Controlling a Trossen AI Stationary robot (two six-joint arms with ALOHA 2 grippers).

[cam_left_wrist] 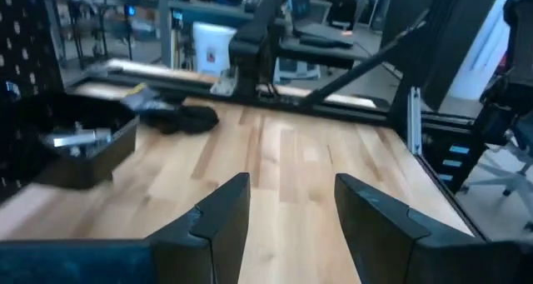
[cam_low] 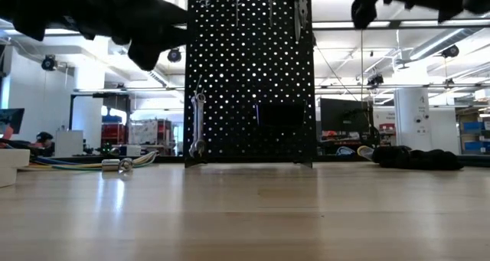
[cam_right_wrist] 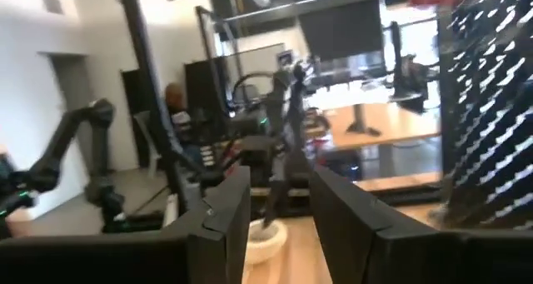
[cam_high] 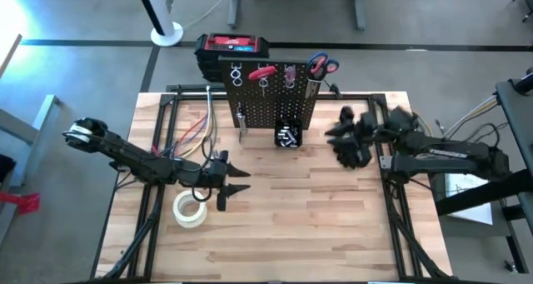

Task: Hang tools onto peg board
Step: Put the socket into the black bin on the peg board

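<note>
Peg board [cam_high: 268, 97] carries a small bin [cam_high: 289, 137] holding silver sockets [cam_high: 288, 134].

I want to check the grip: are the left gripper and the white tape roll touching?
Apart. High view: left gripper is beside the white tape roll, wood visible between them.

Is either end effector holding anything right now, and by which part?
Nothing held: left end effector and right end effector both show an empty gap.
</note>
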